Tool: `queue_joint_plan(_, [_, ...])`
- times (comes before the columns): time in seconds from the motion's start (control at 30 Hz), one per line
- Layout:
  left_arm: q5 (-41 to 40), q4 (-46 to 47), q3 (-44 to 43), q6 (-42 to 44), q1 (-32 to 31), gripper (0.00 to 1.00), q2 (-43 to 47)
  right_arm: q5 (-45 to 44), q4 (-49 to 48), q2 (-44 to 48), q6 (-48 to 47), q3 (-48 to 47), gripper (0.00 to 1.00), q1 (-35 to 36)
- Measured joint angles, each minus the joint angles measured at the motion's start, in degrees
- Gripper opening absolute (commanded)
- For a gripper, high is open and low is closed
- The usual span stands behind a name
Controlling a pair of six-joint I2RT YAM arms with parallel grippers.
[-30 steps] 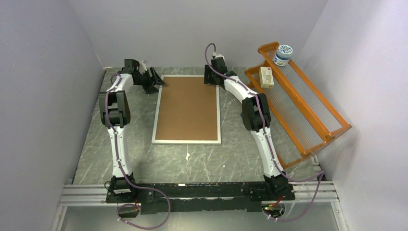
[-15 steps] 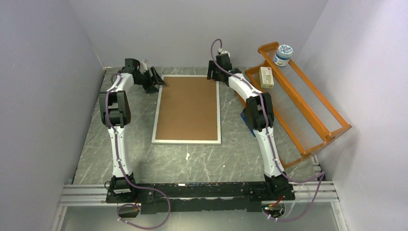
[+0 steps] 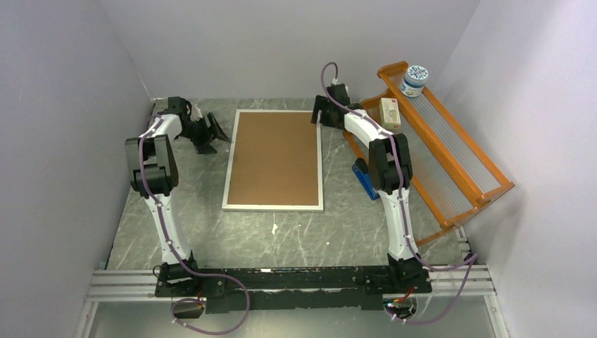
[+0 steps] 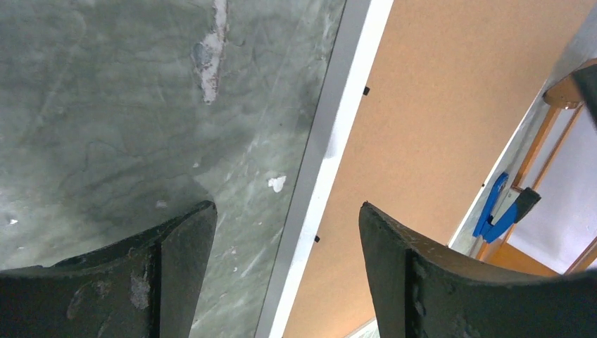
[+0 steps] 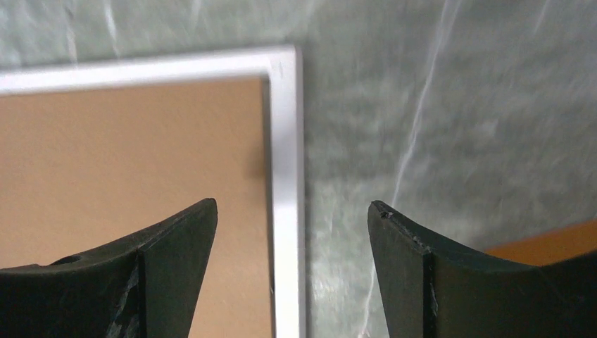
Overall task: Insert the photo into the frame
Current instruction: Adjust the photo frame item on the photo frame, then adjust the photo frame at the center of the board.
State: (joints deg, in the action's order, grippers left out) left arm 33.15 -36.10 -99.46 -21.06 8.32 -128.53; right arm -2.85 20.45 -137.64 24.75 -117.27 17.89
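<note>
The frame (image 3: 273, 207) lies flat mid-table with its thin silvery-white rim around a plain brown backing board (image 3: 274, 158). The photo is hidden. My left gripper (image 3: 217, 136) is open, a short way left of the frame's far-left corner. In the left wrist view its jaws (image 4: 287, 211) hover over the rim (image 4: 338, 105) and hold nothing. My right gripper (image 3: 319, 118) is open above the far-right corner. In the right wrist view the empty jaws (image 5: 292, 204) straddle the corner rim (image 5: 285, 141).
An orange wooden rack (image 3: 450, 162) stands slanted at the right, carrying a round jar (image 3: 414, 79) and a small box (image 3: 389, 112). A blue clip-like tool (image 3: 364, 178) lies between frame and rack. A white scrap (image 3: 274, 228) lies near the frame's front edge.
My left gripper has drawn back leftward from the frame's far-left corner. My right gripper has shifted right along the far edge and its jaws have spread wider.
</note>
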Motion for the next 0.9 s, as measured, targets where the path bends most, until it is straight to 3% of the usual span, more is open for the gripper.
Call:
queue_joint_plan(0.27, [1.6, 0.0, -1.0, -0.7, -0.6, 0.8, -0.9, 5.4, 1.7, 8.2, 3.3, 16.1, 0.82, 0.1])
queue_joint_plan(0.63, [7.1, 2.5, -8.2, -4.2, -1.2, 0.77, -7.0, 19.6, -2.6, 21.1, 6.7, 36.5, 0.8, 0.6])
queue_joint_plan(0.9, [9.4, 3.8, -8.1, -3.8, -2.6, 0.75, -7.7, 25.5, -7.5, 25.1, 6.8, 45.2, 0.8, 4.3])
